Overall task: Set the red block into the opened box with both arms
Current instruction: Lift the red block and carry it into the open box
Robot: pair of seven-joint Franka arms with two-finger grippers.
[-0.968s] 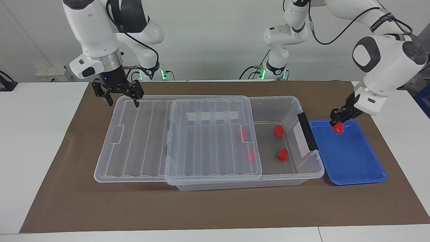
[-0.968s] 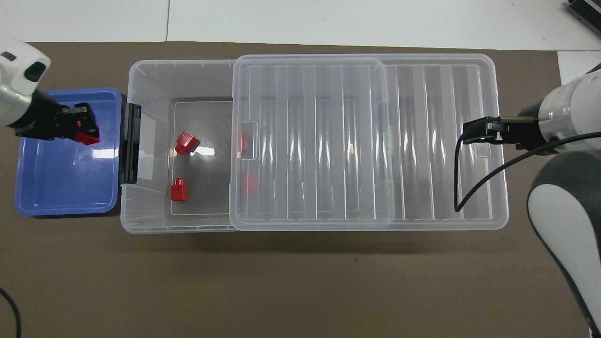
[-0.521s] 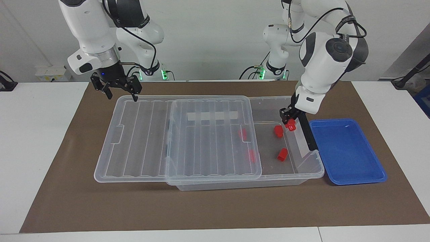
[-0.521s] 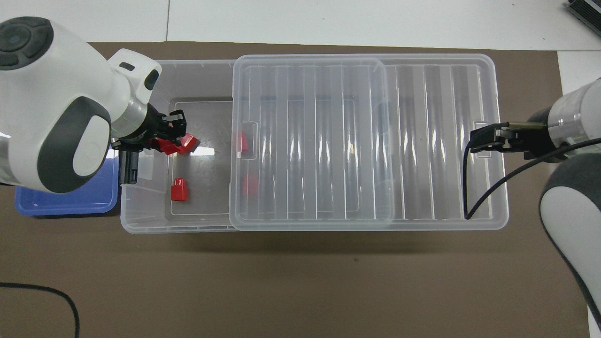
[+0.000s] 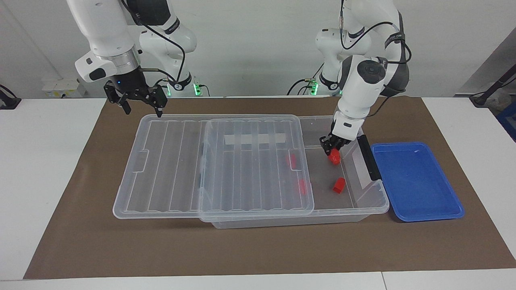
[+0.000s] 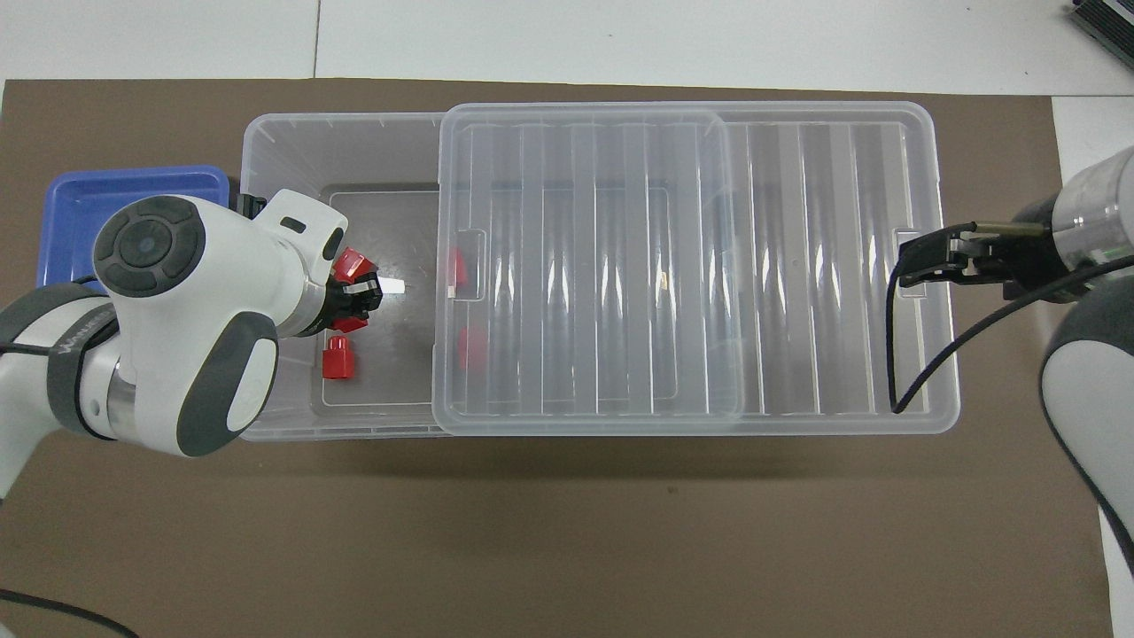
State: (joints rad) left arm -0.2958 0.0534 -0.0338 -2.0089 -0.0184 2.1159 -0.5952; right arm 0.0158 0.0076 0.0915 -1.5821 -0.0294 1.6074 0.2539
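My left gripper (image 5: 331, 148) is clamped on the small red plastic block (image 5: 333, 154) over the clear plastic box (image 5: 346, 209); released here, it may strike the red block below. My right gripper (image 5: 139, 105) waits, fingers apart.

Five red blocks (image 5: 338, 185) show in all, one clear box (image 5: 363, 209) with its single ribbed lid (image 5: 181, 161), one blue tray (image 5: 419, 189), two arms (image 5: 363, 80) and one brown mat (image 5: 258, 249)
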